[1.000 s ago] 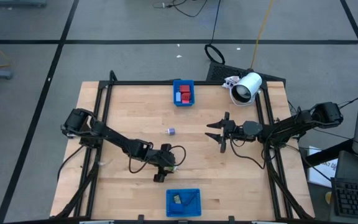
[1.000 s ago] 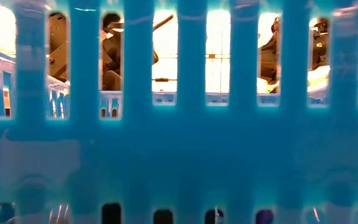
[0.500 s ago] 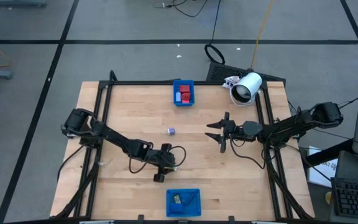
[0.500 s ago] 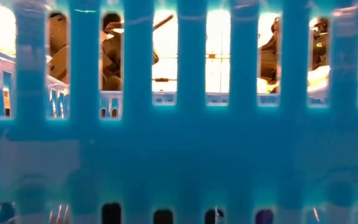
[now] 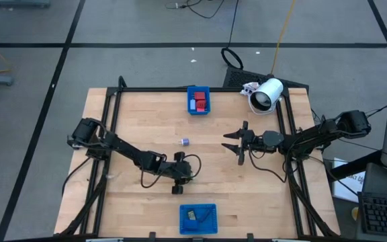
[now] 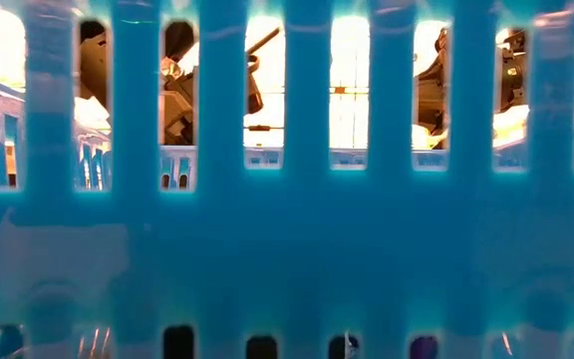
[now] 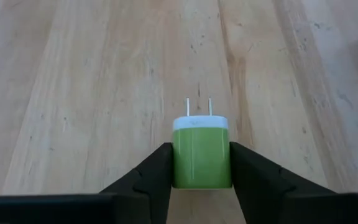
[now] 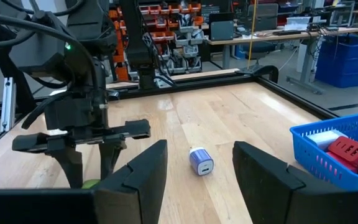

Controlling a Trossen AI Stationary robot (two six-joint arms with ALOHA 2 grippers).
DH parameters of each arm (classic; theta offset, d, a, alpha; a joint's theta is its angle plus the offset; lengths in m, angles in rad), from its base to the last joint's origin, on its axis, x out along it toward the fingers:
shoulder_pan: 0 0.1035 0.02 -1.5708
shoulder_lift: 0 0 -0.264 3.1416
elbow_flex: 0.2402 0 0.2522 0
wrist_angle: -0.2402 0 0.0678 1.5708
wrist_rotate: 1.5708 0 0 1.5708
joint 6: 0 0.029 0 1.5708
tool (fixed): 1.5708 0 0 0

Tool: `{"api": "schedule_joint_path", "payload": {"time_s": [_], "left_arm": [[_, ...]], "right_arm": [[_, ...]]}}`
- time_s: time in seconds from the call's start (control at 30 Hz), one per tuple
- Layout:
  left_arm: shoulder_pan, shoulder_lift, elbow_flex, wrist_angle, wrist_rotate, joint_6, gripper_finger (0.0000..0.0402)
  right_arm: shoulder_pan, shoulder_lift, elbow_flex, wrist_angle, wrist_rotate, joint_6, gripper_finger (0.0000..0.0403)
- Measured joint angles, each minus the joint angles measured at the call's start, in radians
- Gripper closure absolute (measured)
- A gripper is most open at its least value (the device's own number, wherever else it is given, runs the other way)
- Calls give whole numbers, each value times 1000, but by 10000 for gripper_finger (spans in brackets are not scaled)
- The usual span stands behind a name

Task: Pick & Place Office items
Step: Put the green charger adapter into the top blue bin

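My left gripper (image 5: 177, 189) is near the table's middle, toward the near edge, shut on a small green charger (image 7: 201, 155) with a white face and two prongs. My right gripper (image 5: 226, 142) waits open right of centre and touches nothing. A small purple charger lies on the wood between the arms; the right wrist view shows it too (image 8: 201, 160). The far blue tray (image 5: 198, 99) holds red and blue blocks. The near blue tray (image 5: 207, 218) holds dark pieces. In the low view a blue tray wall (image 6: 287, 249) hides nearly everything. My left gripper pinches the green charger by its two opposite side walls (image 7: 178, 163) between the two fingers (image 7: 157, 171). The white pronged face (image 7: 199, 122) points away from the gripper. In the right wrist view the fingers come from above, pointing down. Whether the charger touches the wood, I cannot tell.
A white cylindrical device (image 5: 267, 94) lies at the far right corner. A black frame (image 5: 113, 114) borders the table. Bare wood spreads between the two trays and around the purple charger. Workbenches and blue bins show in the room beyond.
My left gripper has shifted slightly toward the table's far edge, still shut on the green charger. The right arm has kept still.
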Motion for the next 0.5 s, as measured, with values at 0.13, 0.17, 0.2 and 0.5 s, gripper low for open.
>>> {"api": "schedule_joint_path", "payload": {"time_s": [0.13, 0.17, 0.2, 0.5], "left_arm": [[0, 0, 0, 3, -9, -2, 267], [1, 0, 0, 4, -11, -9, 271], [1, 0, 0, 5, -12, -15, 272], [2, 3, -2, -4, -15, -57, 229]], "right_arm": [[0, 0, 0, 0, 0, 0, 232], [0, 0, 0, 0, 0, 0, 232], [0, 0, 0, 0, 0, 0, 232], [0, 0, 0, 0, 0, 0, 232]]}}
